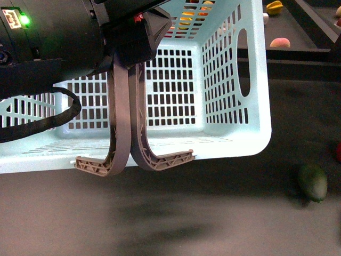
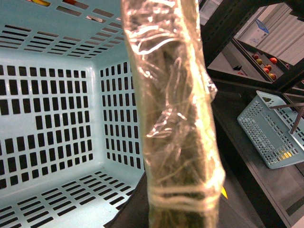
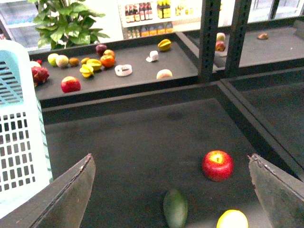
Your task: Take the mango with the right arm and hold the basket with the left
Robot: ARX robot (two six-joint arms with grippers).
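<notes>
Mango (image 3: 232, 220) is taken to be the smooth yellow fruit cut off at the edge of the right wrist view; only its upper part is shown. It lies on the dark surface (image 3: 142, 142), just beside a dark green fruit (image 3: 175, 207) and near a red apple (image 3: 217, 165). The right hand (image 3: 171, 159) is held above these three, spread wide and empty, with one finger seen at each side.

The basket (image 1: 234, 106) is held up in the front view by the left hand (image 1: 130, 50), which is clenched on the near wall with its two grey-brown fingers (image 1: 133, 117). These are pressed together and run from the hand down to the near rim.

The labels on the bottles (image 3: 142, 12) on the far shelf are too small to be read, and the small panel beside the green light (image 1: 24, 20) on the left arm is blurred.

In the left wrist view much of the basket's inside is hidden by a film-wrapped finger (image 2: 175, 118). A second turquoise basket (image 2: 273, 130) is seen on a dark shelf further off. A black post (image 3: 209, 38) stands between the shelf compartments, where more fruit is laid out.
</notes>
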